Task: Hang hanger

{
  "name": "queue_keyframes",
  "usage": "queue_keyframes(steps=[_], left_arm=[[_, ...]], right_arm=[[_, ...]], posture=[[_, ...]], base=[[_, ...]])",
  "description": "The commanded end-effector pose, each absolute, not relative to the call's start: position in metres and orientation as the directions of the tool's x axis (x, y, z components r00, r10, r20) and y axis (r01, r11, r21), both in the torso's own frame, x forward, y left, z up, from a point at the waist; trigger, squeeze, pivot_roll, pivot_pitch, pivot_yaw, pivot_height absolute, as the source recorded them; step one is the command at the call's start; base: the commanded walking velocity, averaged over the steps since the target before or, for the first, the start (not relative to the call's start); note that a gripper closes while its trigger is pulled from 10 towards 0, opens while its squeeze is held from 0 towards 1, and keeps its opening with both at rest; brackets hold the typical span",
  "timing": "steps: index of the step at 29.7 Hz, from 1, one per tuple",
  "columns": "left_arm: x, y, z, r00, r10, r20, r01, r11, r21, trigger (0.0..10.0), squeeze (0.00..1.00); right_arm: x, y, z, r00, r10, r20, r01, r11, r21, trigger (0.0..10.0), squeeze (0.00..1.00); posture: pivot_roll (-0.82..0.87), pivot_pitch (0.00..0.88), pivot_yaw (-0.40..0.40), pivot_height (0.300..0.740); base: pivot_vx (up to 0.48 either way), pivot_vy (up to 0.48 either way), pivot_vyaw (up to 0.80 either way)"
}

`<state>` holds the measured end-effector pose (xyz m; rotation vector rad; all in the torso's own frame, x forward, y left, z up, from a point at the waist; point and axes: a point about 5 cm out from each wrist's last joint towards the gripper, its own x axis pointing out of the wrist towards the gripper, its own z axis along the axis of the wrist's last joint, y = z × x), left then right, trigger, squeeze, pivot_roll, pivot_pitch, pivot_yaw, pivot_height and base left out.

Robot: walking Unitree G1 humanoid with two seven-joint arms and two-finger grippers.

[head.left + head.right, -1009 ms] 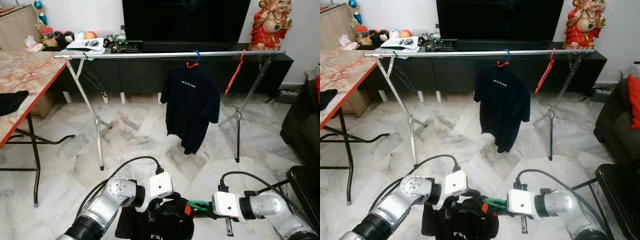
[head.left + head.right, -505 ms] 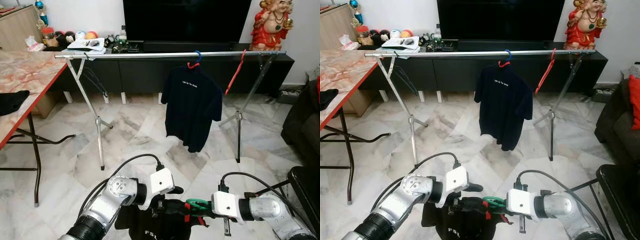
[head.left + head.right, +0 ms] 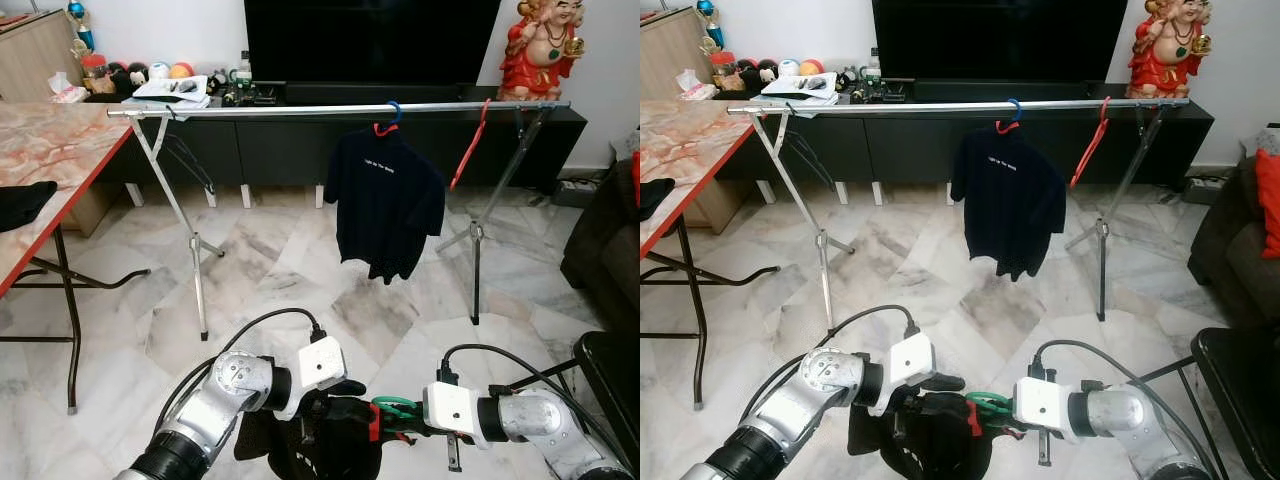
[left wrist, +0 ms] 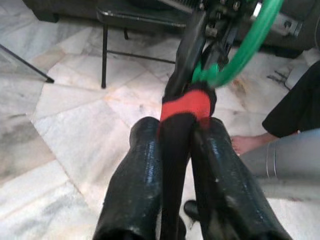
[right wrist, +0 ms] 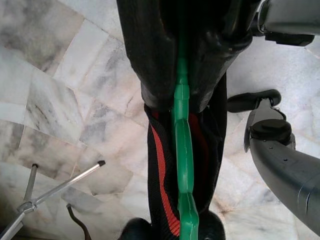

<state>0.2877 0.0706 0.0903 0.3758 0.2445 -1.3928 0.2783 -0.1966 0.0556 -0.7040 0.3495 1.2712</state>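
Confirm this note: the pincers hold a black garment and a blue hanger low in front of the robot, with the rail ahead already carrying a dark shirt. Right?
One slip: the hanger is green, not blue, as the right wrist view shows. The left pincer does hold the black garment and the right pincer the hanger; the rail carries a dark shirt.

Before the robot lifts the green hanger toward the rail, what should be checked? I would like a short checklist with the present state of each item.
1. Right gripper shut on the green plastic hanger: ok.
2. Left gripper shut on the black garment with red collar: ok.
3. Garment fully seated on the hanger: cannot tell.
4. Free space on the silver metal rail left of the hung black T-shirt: ok.
5. Hanger hook turned toward the rail: cannot tell.
6. Rail within reach from here: not ok, it stands well ahead across the marble floor.
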Motion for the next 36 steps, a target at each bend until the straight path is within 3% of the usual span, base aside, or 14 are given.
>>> queue_keyframes(steps=[1,11,29,36], left_arm=[[0.285,0.069,0.089,0.149,-0.905,-0.398,0.987,0.115,0.108,0.0,0.22],[0.283,0.069,0.089,0.129,-0.906,-0.403,0.991,0.103,0.087,0.0,0.22],[0.289,0.071,0.103,0.167,-0.936,-0.309,0.986,0.154,0.066,0.0,0.22],[0.290,0.077,0.105,0.176,-0.931,-0.321,0.984,0.160,0.075,0.0,0.22]], right_arm=[[0.281,-0.196,0.059,0.303,0.759,-0.576,-0.943,0.150,-0.299,0.0,0.00],[0.281,-0.195,0.060,0.302,0.761,-0.574,-0.943,0.149,-0.298,0.0,0.00],[0.275,-0.195,0.050,0.296,0.744,-0.599,-0.947,0.145,-0.288,0.0,0.00],[0.273,-0.205,0.047,0.333,0.716,-0.613,-0.937,0.182,-0.297,0.0,0.00]], posture=[[-0.02,0.047,-0.011,0.740],[-0.02,0.051,-0.011,0.740],[-0.01,0.054,-0.014,0.740],[-0.01,0.055,-0.015,0.740]], base=[[0.000,0.000,0.00],[0.000,0.000,0.00],[0.000,0.000,0.00],[0.000,0.000,0.00]])
